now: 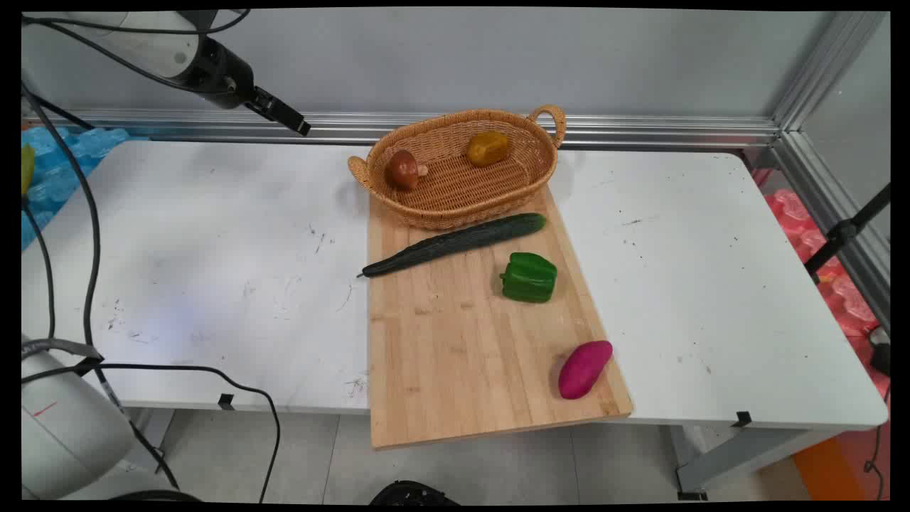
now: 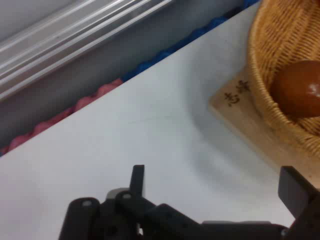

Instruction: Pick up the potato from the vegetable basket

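Note:
My gripper (image 1: 293, 122) hangs high over the table's far left part, above and to the left of a wicker basket (image 1: 462, 208). In the hand view the gripper (image 2: 215, 184) is open, with only bare white table between its fingers (image 2: 137, 179). The basket rim (image 2: 262, 75) and a brown mushroom (image 2: 298, 87) lie at that view's right. In the main view the mushroom (image 1: 404, 169) and a yellow-brown vegetable (image 1: 488, 148) sit in the basket. The basket stands on the far end of a wooden board (image 1: 448, 355). A cucumber (image 1: 455, 243), a green pepper (image 1: 530, 277) and a purple sweet potato (image 1: 584, 368) lie on the board.
An aluminium rail (image 1: 640, 131) runs along the table's back edge. Blue packing (image 1: 64, 163) lies beyond the left edge, pink packing (image 1: 817, 235) beyond the right. Black cables (image 1: 91, 227) hang at the left. The board's near end overhangs the table's front edge.

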You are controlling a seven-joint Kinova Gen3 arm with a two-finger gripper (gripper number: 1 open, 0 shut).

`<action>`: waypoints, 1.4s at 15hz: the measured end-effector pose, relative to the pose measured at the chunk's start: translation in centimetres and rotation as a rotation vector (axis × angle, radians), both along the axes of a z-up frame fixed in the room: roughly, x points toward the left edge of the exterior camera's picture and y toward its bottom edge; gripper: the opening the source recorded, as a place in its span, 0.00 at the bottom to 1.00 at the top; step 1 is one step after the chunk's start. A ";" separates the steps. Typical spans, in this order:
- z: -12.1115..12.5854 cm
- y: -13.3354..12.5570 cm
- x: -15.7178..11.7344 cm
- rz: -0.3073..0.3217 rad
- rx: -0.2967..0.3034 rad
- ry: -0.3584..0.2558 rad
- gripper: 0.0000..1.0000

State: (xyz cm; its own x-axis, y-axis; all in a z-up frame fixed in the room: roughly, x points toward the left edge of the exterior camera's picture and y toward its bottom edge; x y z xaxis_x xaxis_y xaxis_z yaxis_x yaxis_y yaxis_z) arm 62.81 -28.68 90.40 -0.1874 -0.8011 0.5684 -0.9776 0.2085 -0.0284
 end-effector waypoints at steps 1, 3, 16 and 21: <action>0.1 -0.1 -0.1 -0.010 0.000 0.001 1.00; 0.4 -0.3 -0.5 -0.040 -0.002 0.001 1.00; 2.4 -10.2 -11.9 -0.281 -0.025 0.001 1.00; 0.6 -14.9 -15.9 -0.331 -0.014 -0.011 1.00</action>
